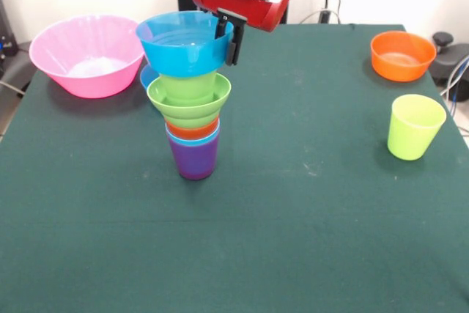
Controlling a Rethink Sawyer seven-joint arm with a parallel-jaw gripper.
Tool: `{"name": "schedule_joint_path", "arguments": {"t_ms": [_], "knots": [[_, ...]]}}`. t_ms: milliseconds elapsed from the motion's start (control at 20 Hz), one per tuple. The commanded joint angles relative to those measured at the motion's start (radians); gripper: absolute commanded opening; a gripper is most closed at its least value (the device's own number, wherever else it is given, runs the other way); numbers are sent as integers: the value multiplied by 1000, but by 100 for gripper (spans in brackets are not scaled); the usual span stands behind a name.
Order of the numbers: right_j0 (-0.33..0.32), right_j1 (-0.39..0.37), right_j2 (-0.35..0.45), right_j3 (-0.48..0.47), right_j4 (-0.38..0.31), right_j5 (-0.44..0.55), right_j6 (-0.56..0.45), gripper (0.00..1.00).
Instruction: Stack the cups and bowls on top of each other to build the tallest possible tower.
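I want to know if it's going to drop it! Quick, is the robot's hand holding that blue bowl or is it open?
Gripper: shut on the blue bowl, pinching its rim at the top of the tower.

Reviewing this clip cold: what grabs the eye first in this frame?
The tower left of centre: a purple cup at its base, light blue and orange rims above, a green bowl, and a blue bowl on top with the gripper pinching its rim. A large pink bowl sits far left; an orange bowl and a yellow-green cup stand apart at right.
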Motion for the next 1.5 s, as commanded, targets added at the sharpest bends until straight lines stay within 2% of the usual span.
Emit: {"name": "schedule_joint_path", "arguments": {"t_ms": [50,1000,1500], "knots": [[-3,50,79,28,-68,-20,-116,0],[1,84,64,55,-90,-136,-76,0],[2,84,63,55,-82,-126,-81,0]]}}
